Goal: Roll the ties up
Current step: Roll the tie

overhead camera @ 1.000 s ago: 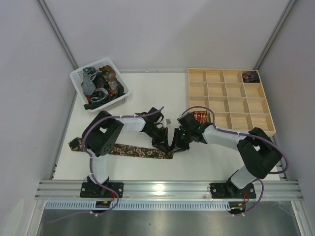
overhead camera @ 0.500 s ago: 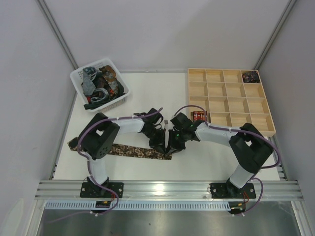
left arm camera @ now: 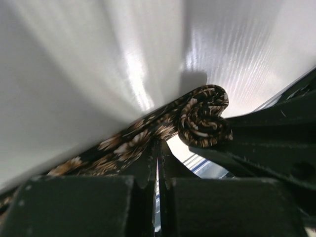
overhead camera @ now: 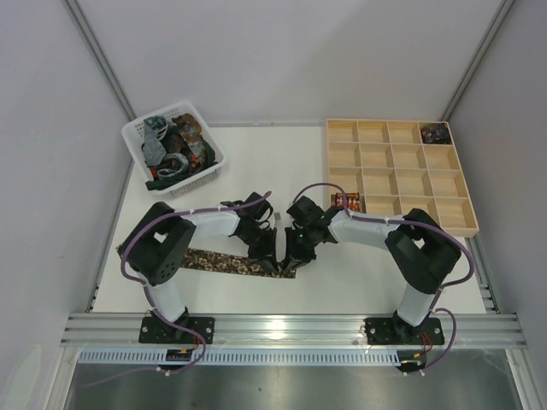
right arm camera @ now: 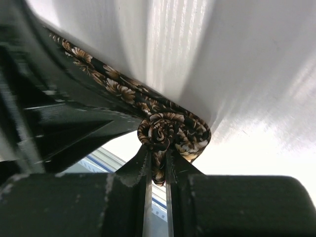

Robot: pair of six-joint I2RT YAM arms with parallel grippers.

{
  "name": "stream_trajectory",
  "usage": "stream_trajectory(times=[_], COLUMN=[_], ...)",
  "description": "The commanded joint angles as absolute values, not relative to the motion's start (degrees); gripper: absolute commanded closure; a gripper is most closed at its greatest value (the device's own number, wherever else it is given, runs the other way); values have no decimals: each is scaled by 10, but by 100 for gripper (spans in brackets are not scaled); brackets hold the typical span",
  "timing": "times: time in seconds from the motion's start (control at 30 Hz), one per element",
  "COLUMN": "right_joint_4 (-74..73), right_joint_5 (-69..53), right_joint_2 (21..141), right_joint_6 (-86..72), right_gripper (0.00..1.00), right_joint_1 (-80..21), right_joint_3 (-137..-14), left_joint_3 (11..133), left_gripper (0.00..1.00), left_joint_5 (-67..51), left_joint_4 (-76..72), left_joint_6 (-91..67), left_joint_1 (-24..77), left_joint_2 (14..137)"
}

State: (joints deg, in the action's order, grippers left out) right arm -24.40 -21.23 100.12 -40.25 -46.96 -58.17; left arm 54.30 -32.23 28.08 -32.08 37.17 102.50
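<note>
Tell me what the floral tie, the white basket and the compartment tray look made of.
The floral tie: soft printed fabric, slight sheen; it coils into a roll. The basket: white plastic, probably moulded; slotted walls. The tray: pale matt wood, perhaps plywood; thin straight dividers.

A cloth tie on a smooth white table.
The tie (left arm camera: 197, 118) is soft woven cloth, brown with a tan flower print and a faint sheen. The table (overhead camera: 256, 162) is white, smooth and slightly glossy, streaked with reflected light. The tray (overhead camera: 400, 169) is pale matt wood. The basket (overhead camera: 208, 133) is white perforated plastic. The rail (overhead camera: 291, 325) is brushed metal.
</note>
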Motion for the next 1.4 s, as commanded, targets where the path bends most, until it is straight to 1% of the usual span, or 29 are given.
stream_trajectory(times=[0.0, 0.07, 0.17, 0.4, 0.6, 0.87, 1.07, 1.27, 1.33, 1.37], right_joint_4=[-255, -247, -239, -211, -157, -72, -36, -14, -14, -14], right_joint_5=[-205, -213, -220, -252, -285, -321, -337, -345, -346, -345], right_joint_2=[1027, 1036, 1040, 1034, 1020, 978, 970, 974, 977, 980], right_joint_6=[-393, -396, -395, -385, -397, -426, -438, -446, -446, -446], right_gripper=[90, 87, 73, 53, 52, 53, 60, 66, 81, 85], right_joint_1=[-475, -475, -475, -475, -471, -447, -441, -439, -437, -436], right_joint_3=[-595, -597, -600, -602, -574, -521, -498, -487, -486, -484], left_joint_3=[526, 521, 512, 491, 487, 492, 497, 509, 508, 507], left_gripper=[99, 99, 100, 100, 99, 100, 100, 99, 100, 100], left_joint_5=[-311, -308, -307, -310, -323, -346, -386, -402, -407, -410], left_joint_4=[276, 280, 285, 286, 289, 289, 274, 269, 260, 254], left_joint_6=[-315, -313, -308, -304, -306, -315, -330, -336, -339, -344], left_joint_1=[352, 342, 331, 316, 302, 299, 299, 299, 300, 301], left_joint_2=[983, 970, 955, 934, 920, 896, 893, 892, 891, 894])
